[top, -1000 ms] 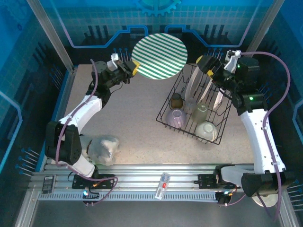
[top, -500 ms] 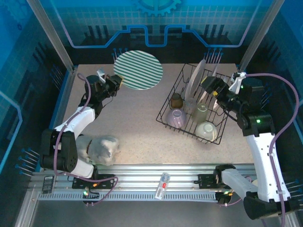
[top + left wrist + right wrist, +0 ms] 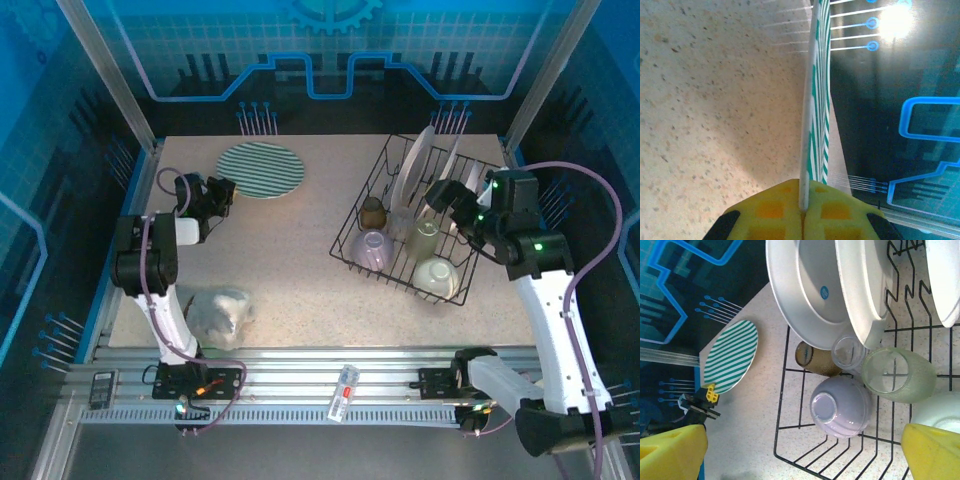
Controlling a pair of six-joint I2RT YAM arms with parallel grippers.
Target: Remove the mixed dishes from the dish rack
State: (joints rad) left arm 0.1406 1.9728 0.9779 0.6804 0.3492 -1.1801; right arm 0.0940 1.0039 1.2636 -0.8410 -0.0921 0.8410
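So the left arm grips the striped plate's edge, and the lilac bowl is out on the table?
No: the lilac bowl sits inside the rack, as the right wrist view shows. The left gripper does grip the striped plate by its edge.

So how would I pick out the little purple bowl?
Find the black wire dish rack on the right side of the table. The lilac bowl sits in its near left corner, just in front of the small brown cup. It is the only purple piece: beside it stand a white bowl and a pale green cup.
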